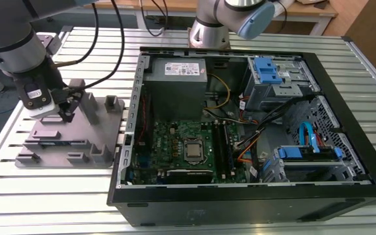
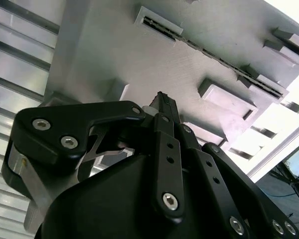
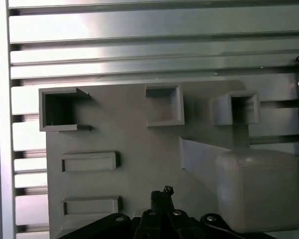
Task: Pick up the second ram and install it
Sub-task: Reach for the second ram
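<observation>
Gripper (image 1: 66, 115) hovers above the grey fixture (image 1: 109, 125), fingers seemingly pressed together, holding nothing; the second ram (image 1: 52, 143) lies in its fixture slot, not yet lifted; pickup and installation into the computer case (image 1: 318, 196) remain.

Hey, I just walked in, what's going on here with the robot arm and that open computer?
The arm's tool hangs over the grey fixture block at the exterior view's left, beside the open computer case. The tool looks shut and holds nothing. The second ram lies in a slot of the fixture, apart from the tool, so it has not yet been picked up.
</observation>
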`<state>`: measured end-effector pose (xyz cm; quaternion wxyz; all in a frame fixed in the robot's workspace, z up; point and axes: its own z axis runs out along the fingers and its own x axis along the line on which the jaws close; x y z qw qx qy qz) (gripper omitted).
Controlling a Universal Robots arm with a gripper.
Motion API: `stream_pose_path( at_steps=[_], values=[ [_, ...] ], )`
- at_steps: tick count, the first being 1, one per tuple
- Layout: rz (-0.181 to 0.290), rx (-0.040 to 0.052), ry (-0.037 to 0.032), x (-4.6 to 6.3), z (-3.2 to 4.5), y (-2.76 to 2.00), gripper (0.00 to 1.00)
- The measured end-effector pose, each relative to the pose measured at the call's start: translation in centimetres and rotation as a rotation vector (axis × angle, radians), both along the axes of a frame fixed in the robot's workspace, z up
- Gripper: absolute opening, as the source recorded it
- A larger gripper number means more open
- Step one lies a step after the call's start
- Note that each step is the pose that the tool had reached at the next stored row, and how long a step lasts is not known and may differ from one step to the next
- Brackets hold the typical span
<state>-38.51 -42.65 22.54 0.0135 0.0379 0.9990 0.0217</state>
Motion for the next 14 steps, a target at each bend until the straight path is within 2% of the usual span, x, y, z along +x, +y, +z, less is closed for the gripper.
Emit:
stream_pose_path(
  at_steps=[4, 7, 10, 14],
  values=[
    [0.0, -0.0016, 0.0003, 0.0, -0.6, -0.03, 0.11],
    [0.0, -0.0113, 0.0, -0.2, -0.64, -0.34, 0.11],
    [0.0, -0.0254, -0.0001, -0.3, -0.64, -0.95, 0.11],
    [0.0, -0.0292, 0.0001, -0.4, -0.72, -2.27, 0.11]
  ],
)
